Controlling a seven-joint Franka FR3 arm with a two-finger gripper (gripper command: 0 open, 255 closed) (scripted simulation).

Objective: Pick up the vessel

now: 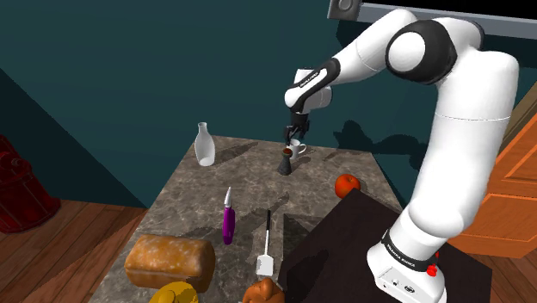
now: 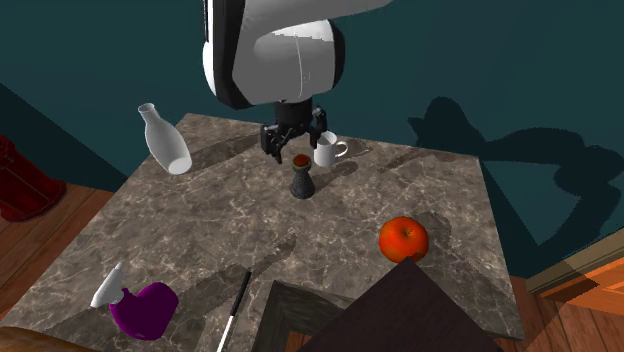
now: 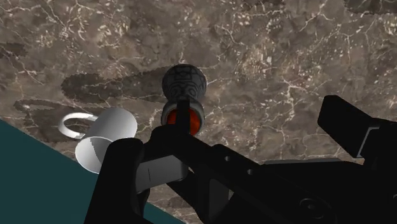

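The vessel [image 2: 301, 181], small, dark and red-topped, stands on the bench [image 2: 420, 180] beside a white mug [image 2: 326, 151], below the fingers [image 3: 121, 172], which stand apart. It looks light, rigid and carved, so clasp its narrow neck.

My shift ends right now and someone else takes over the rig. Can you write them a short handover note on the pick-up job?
Gripper: open, holding nothing, hovering just above the small dark vessel.
Things: the vessel, red at the top, stands upright on the marble table, close beside a white mug. A white bottle stands well off to the second exterior view's left.
Done: the gripper is lined up over the vessel.
Left: lower around it, shut on it, probably taking care not to nudge the mug, then lift.
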